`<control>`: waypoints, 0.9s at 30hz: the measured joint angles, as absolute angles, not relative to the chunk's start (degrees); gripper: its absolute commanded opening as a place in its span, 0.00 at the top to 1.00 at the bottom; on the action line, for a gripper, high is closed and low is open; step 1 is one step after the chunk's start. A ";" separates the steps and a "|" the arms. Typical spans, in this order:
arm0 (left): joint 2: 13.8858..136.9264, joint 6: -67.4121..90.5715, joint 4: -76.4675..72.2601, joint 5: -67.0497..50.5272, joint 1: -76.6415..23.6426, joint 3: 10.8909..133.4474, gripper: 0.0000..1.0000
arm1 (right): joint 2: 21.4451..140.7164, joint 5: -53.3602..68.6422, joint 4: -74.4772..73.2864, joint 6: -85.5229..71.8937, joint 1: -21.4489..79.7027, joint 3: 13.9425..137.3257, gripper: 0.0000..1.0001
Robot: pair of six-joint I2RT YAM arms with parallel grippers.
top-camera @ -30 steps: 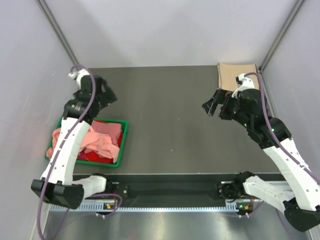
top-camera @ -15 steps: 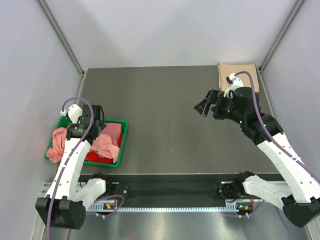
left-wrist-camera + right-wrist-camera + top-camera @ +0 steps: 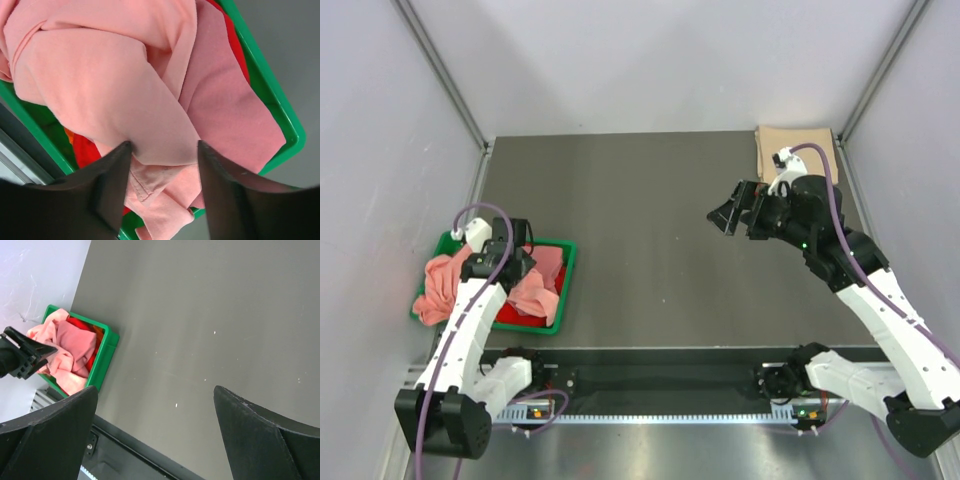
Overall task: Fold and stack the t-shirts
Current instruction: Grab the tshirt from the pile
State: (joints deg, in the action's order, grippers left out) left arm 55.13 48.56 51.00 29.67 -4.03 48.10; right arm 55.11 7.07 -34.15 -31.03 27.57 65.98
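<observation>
While the left gripper hangs spread over the salmon-pink t-shirt, the right gripper gapes empty.

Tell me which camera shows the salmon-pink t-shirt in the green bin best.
The left wrist view: the salmon-pink t-shirt fills the picture, folds and hem plain. The top external view shows it small, partly under the left arm. The right wrist view shows it far off at the left edge.

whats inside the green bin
A salmon-pink t-shirt heaped over a pink t-shirt, red cloth showing beneath, all in the green bin. Anything deeper is covered.
</observation>
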 measured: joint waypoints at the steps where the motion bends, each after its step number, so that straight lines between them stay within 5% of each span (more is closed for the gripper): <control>1: 55.16 48.03 50.89 29.50 -4.03 48.10 0.36 | 55.05 7.09 -34.09 -31.03 27.57 65.98 0.00; 3: 55.29 47.75 50.74 29.34 -4.03 47.90 0.37 | 55.05 7.27 -34.06 -31.03 27.57 65.98 0.00; 8: 55.72 46.44 50.02 29.04 -4.03 46.46 0.67 | 55.05 7.79 -34.06 -31.09 27.57 65.98 0.00; 11: 55.72 45.34 49.21 29.02 -4.03 46.39 1.00 | 55.05 8.08 -33.93 -31.11 27.57 65.98 0.00; 18: 53.78 41.98 49.71 29.50 -4.03 51.83 1.00 | 54.81 8.27 -33.89 -31.55 27.57 65.98 0.00; 27: 58.48 35.48 46.70 29.12 -3.79 84.12 1.00 | 54.81 11.00 -33.19 -32.88 27.57 65.98 0.00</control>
